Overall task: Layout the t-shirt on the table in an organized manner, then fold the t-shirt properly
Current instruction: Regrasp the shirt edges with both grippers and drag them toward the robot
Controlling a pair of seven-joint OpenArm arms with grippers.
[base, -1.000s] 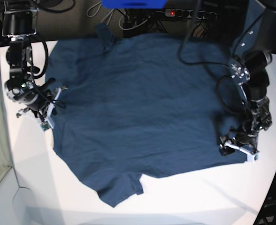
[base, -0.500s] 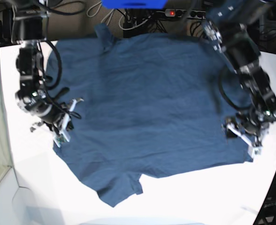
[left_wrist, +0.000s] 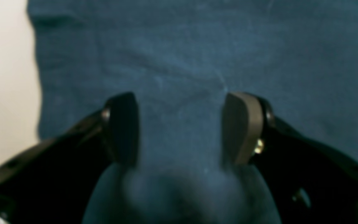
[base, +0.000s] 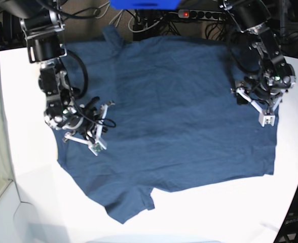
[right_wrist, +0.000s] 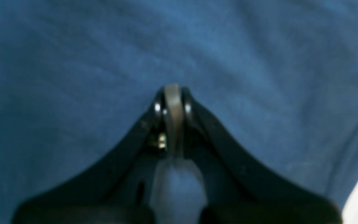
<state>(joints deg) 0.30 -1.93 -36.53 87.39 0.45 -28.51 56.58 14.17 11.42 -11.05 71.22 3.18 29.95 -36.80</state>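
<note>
Lying spread across the middle of the white table (base: 22, 167), the navy t-shirt (base: 169, 111) is mostly flat, with one sleeve poking out at about 7 o'clock near the front edge and another at about 11 o'clock by the far edge. Going left to right in the base view, the right gripper (base: 99, 115) hovers over the cloth at roughly 9 o'clock, its jaws pressed together with nothing between them, as the right wrist view confirms. Across the shirt at about 2 o'clock, the left gripper (left_wrist: 180, 127) hangs above the fabric with its jaws apart and only flat cloth showing in the gap; whether the tips touch the shirt I cannot tell. The garment looks light, soft and limp, so it will likely drape and drag rather than hold any shape, and a pinch through a single layer may slip or bunch. Hems, sleeve ends and shoulder seams are probably the best places to take hold, since they are thicker. Bare tabletop lies along 6 to 9 o'clock and at 4 o'clock, giving room to pull and smooth, while the far edge at 12 o'clock, crowded with cables, leaves little.
</note>
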